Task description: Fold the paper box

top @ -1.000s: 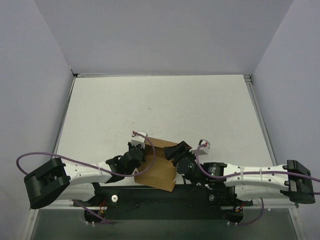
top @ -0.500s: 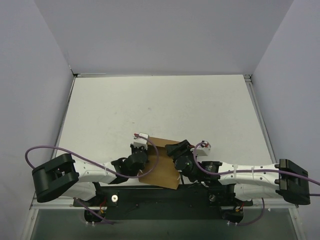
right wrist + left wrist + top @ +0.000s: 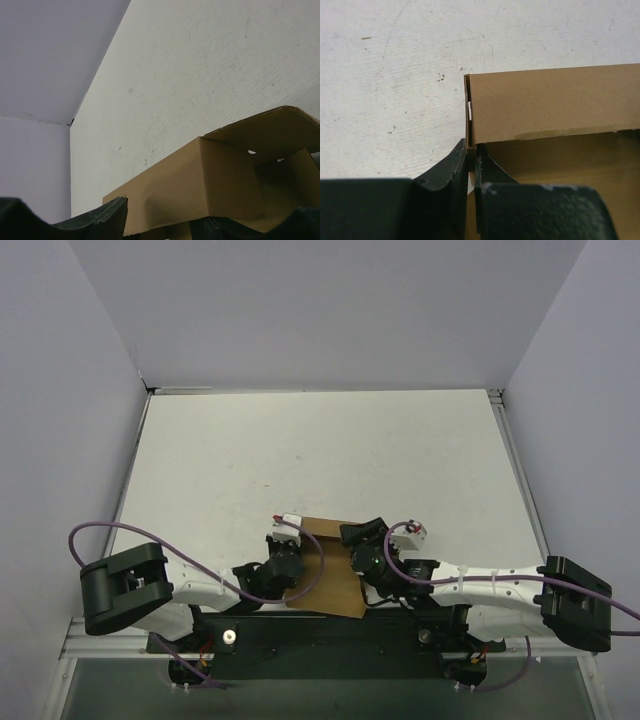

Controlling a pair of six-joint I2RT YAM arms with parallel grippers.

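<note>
Brown paper box half-formed at the near edge of the tabletop, between the two arms. Left end effector pinched nearly closed on a side wall's corner edge. Right end effector against the opposite side; not gripping, whether it is closing impossible to tell. Best to hold the left pinch firm, press the standing flap inward along its crease, and avoid crushing the thin wall.

No writing, label, brand or number is showing legibly anywhere; the paper box pinched in the left gripper is showing plain brown.
</note>
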